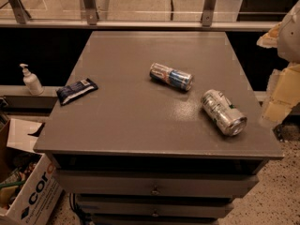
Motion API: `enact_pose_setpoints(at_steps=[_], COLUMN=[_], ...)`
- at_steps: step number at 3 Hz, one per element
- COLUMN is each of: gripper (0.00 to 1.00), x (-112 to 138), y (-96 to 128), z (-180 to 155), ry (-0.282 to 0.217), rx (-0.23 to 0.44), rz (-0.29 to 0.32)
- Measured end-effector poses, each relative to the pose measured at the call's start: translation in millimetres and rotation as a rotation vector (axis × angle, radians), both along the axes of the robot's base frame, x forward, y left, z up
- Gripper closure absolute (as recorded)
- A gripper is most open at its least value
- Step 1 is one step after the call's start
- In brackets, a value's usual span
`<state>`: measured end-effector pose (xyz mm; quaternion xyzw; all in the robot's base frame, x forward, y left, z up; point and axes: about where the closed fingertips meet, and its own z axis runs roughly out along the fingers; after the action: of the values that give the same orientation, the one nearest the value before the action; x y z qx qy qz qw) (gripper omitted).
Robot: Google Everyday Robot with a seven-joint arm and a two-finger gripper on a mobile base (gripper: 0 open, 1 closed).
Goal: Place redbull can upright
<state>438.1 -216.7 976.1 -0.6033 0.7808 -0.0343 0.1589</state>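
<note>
The redbull can (171,77), slim with blue and silver panels, lies on its side near the middle of the grey table (136,125), slightly toward the back right. My gripper (281,90) shows as a pale cream shape at the right edge of the camera view, beyond the table's right side. It is well to the right of the redbull can and touches nothing.
A fatter silver can with green markings (223,112) lies on its side near the table's right front. A dark blue snack bag (76,90) lies at the left edge. A pump bottle (31,80) stands on a ledge to the left, and a cardboard box (26,191) sits on the floor.
</note>
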Motion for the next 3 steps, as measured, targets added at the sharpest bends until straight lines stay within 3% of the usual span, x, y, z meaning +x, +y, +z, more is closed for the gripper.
enact_pose_setpoints(at_steps=[1, 3], gripper=[0.00, 0.00], x=[0.3, 44.6], y=[0.2, 41.0], z=[0.6, 2.1], ry=[-0.002, -0.059], rx=[0.000, 0.017], rz=[0.000, 0.021])
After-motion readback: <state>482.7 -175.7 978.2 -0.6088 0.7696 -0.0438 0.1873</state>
